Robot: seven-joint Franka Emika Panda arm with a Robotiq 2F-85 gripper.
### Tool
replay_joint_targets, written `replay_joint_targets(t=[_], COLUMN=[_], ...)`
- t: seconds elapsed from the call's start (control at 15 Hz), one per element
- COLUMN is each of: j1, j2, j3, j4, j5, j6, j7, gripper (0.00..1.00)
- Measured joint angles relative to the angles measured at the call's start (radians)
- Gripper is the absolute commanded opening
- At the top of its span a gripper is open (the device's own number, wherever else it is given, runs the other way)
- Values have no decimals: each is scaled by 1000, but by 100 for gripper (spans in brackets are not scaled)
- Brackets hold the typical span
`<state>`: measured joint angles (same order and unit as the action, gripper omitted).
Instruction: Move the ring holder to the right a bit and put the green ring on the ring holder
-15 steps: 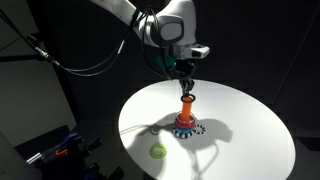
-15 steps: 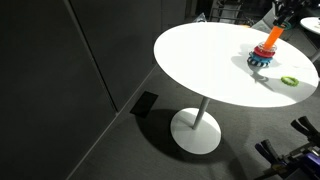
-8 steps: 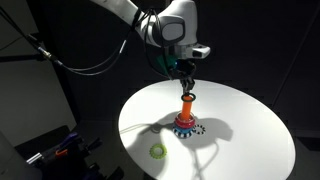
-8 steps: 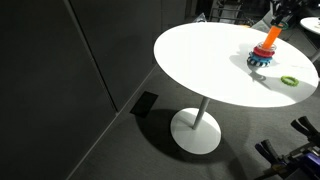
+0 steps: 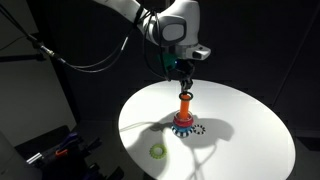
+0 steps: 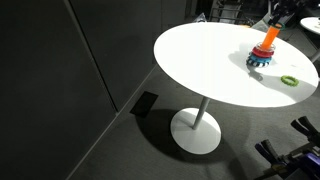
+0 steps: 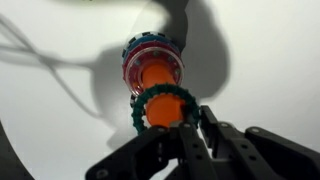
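The ring holder (image 5: 184,116) stands upright near the middle of the white round table (image 5: 250,135). It has an orange peg, a red dome and a blue toothed rim, and it also shows in an exterior view (image 6: 264,52) and in the wrist view (image 7: 152,66). My gripper (image 5: 184,82) hangs right over the peg's top. In the wrist view my gripper (image 7: 186,126) is shut on the rim of the dark green ring (image 7: 137,108). The ring encircles the orange peg's tip.
A lime yellow-green ring (image 5: 157,151) lies flat on the table near its edge and also shows in an exterior view (image 6: 289,80). The table (image 6: 200,60) stands on a single pedestal over dark floor. Dark equipment sits by the table's rim.
My gripper with the green ring has shifted only slightly over the peg. The holder stays almost in place.
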<state>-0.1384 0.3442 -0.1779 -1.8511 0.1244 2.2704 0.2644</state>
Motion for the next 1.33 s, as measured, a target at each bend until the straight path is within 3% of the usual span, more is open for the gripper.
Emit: replay_joint_targets(t=[0.33, 0.4, 1.0, 1.33], j1=[-12, -15, -23, -23], j2=[6, 8, 20, 31], j3=[3, 3, 4, 4], j4=[11, 15, 31, 32], j5=[48, 51, 55, 55], j6=[-17, -21, -36, -37], j7=[-18, -19, -21, -21], gripper=[7, 32, 99, 100])
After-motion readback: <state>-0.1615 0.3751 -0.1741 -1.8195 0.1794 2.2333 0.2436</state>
